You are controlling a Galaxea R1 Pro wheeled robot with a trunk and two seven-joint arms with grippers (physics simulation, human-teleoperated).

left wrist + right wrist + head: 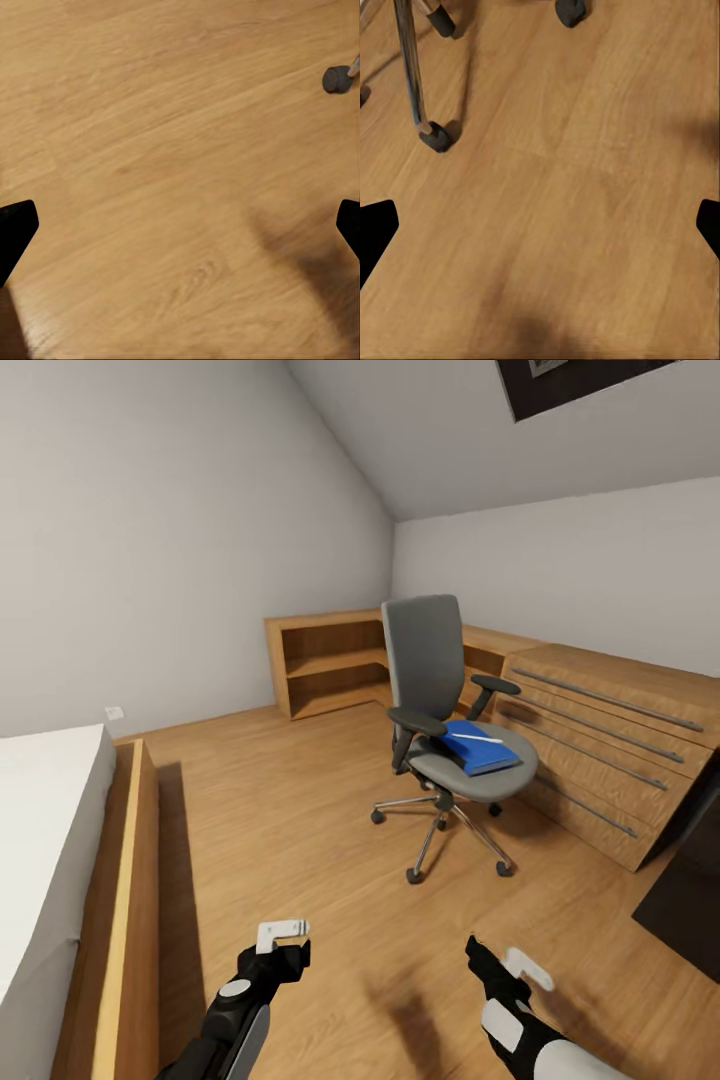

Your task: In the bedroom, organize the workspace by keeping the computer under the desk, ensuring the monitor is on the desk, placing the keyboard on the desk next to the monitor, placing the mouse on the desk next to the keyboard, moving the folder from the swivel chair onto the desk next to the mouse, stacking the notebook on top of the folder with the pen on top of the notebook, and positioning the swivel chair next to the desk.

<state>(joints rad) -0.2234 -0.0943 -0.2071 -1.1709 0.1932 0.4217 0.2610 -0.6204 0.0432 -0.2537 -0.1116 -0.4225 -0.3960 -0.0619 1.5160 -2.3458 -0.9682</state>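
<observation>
Both claws were held low over the wooden floor (pixel 300 840), left claw (pixel 180 225) and right claw (pixel 540 225) spread wide with nothing between the fingers. Ahead, well apart, the swivel chair (pixel 432 660) was seen beside the low wood cabinets (pixel 600 740), the blue folder (pixel 482 748) lying on its seat with the white pen (pixel 476 738) on top. Folder transfer was judged not yet begun. No legible writing was found.
</observation>
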